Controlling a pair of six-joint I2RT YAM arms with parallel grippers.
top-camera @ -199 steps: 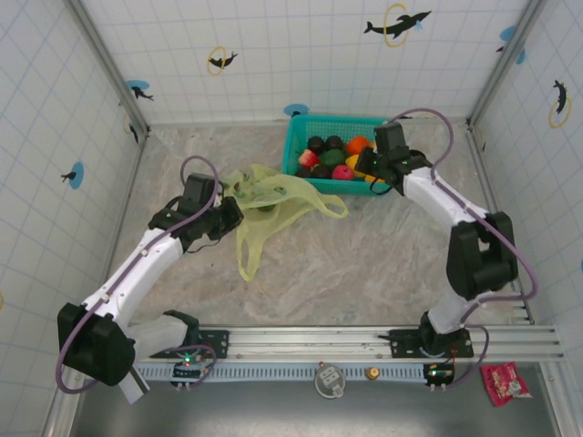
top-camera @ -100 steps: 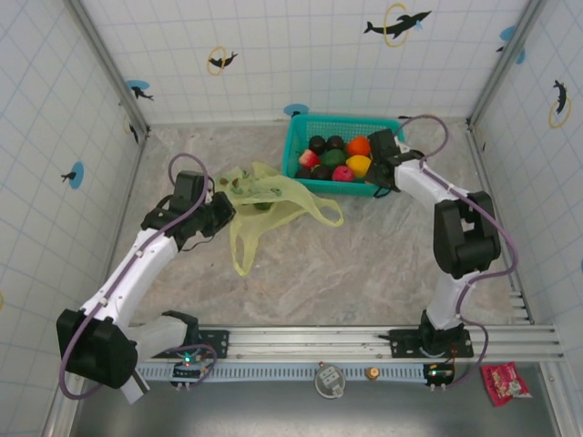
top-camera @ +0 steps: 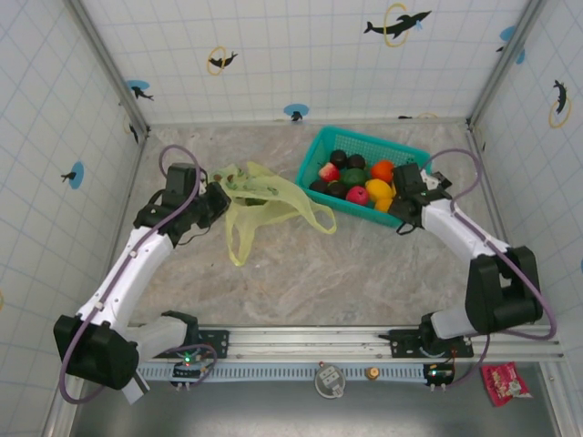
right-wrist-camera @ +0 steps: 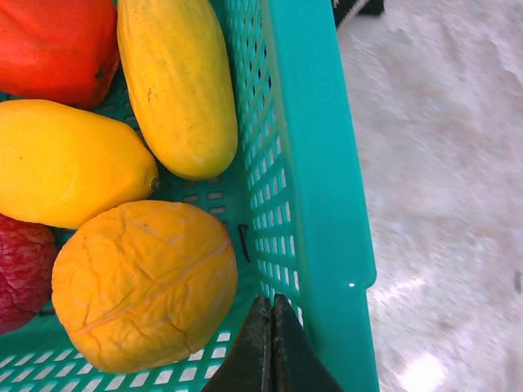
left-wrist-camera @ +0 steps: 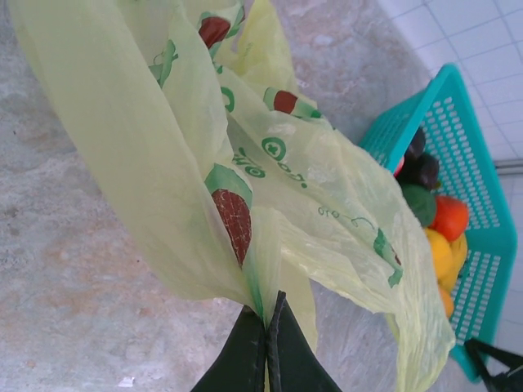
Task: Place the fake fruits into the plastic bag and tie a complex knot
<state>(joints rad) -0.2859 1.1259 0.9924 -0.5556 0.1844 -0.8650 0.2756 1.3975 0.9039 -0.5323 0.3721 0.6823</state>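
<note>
Jaws on your left gripper (left-wrist-camera: 268, 322) are pressed fully together on a fold of the thin translucent yellow-green plastic bag (left-wrist-camera: 204, 163). The film fans out ahead of the tips and lies collapsed on the marbled grey tabletop (left-wrist-camera: 73, 269). Your right gripper (right-wrist-camera: 270, 318) is closed tight too, tips on the mesh side wall of the teal plastic basket (right-wrist-camera: 315, 163). It looks like it's pinching nothing.

The glossy plastic fake fruits (top-camera: 357, 177) sit in that basket. The wrinkled orange fruit (right-wrist-camera: 147, 282) is just beside the right tips, inside the wall, with a smooth yellow fruit (right-wrist-camera: 69, 163) beyond it. I see none in the bag, and no knot.

Risks from here:
- The bag mouth is flat. One pinch point won't hold it open, so a dropped fruit would likely land on film and roll off.
- Thin film could slip or tear out of the left pinch if you pull hard.
- Hauling the basket by its wall may tilt it and spill fruit.
- Basket and bag are close together, so every carry is short, but smooth round fruit may squirt out of a narrow grip.
</note>
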